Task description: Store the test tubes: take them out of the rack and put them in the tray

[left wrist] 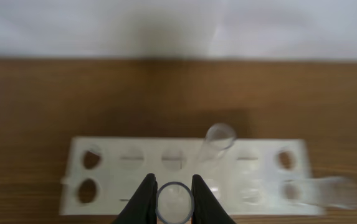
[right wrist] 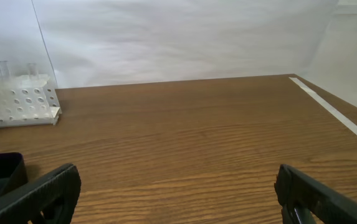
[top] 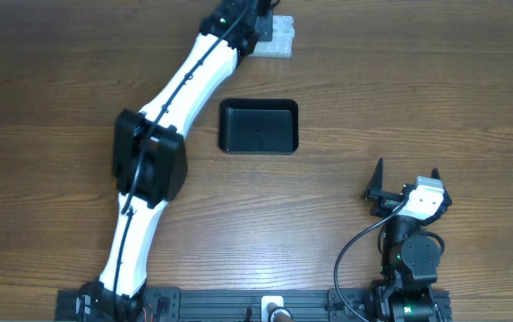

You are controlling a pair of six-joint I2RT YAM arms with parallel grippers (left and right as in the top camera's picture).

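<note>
A white wall [right wrist: 184,37] backs a brown wood-grain worktop [top: 417,80]. On it a white rack [top: 281,38] stands close to the far edge, a little right of centre. A black tray [top: 258,105] lies near the middle of the worktop, well apart from the rack on its near side. The left arm stretches to the far edge, and the left tool [left wrist: 174,183] is over the rack's near row, its two dark fingers pressed against either side of the rim of a clear test tube [left wrist: 174,203], pinching it. I cannot tell whether this tube's lower end is still seated in its hole, because the tool hides it. A second tube [left wrist: 217,140] leans in a far-row hole just beside the held one. A pale blurred shape [left wrist: 335,191] at the rack's end is probably a third tube. The right tool [top: 406,183] sits near the near edge on the right side of the worktop, fingers spread wide and holding nothing, far from both rack and tray. As for progress, the tray's floor looks bare black with no tube in it, so I judge the storing has scarcely begun. The first tube is gripped but not yet carried across, and at least one more remains in the rack.
</note>
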